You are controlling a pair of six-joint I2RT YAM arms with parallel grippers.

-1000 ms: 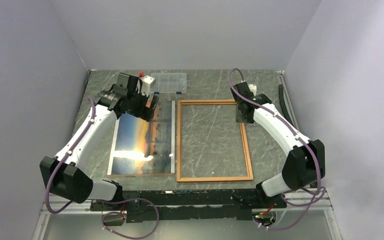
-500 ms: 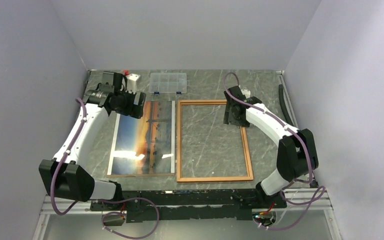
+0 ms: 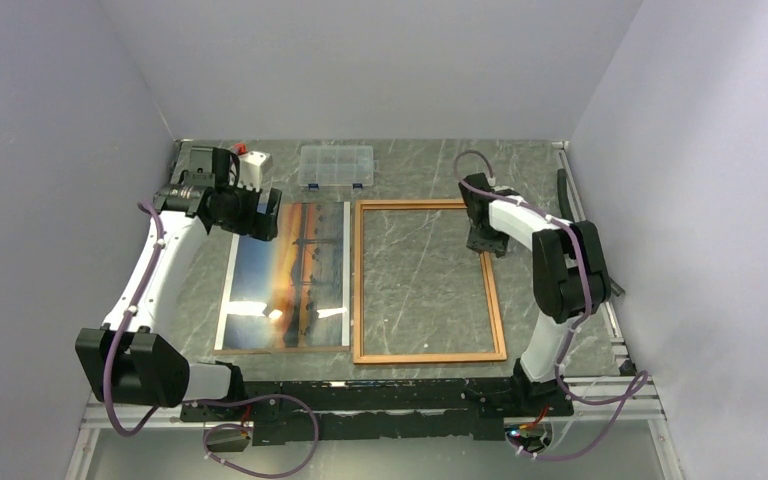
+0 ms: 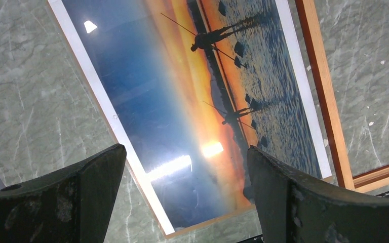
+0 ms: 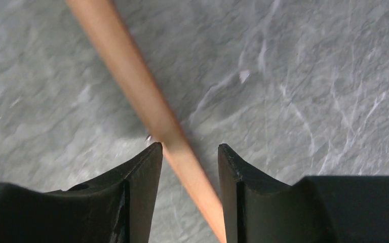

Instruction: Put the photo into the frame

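The photo (image 3: 285, 275), an orange-and-blue sunset print, lies face up on the table left of the frame (image 3: 357, 290), which lies flat with its narrow orange border. My left gripper (image 3: 263, 222) hovers above the photo's far left corner, jaws wide open and empty. In the left wrist view the photo (image 4: 182, 91) fills the space between my fingers (image 4: 81, 197) of the left gripper (image 4: 187, 172); the frame rail (image 4: 324, 101) runs along the right. My right gripper (image 3: 487, 243) sits low over the frame's right rail (image 5: 131, 76). The right gripper (image 5: 190, 152) is open, straddling the rail.
A thin brown board edge (image 4: 207, 223) shows under the photo. A clear plastic compartment box (image 3: 336, 166) stands at the back. A black strip (image 3: 565, 195) runs along the right table edge. Walls enclose three sides.
My left gripper has moved left, from over the photo's far edge toward its far left corner. My right arm's elbow has folded in; its gripper stays over the frame's right rail.
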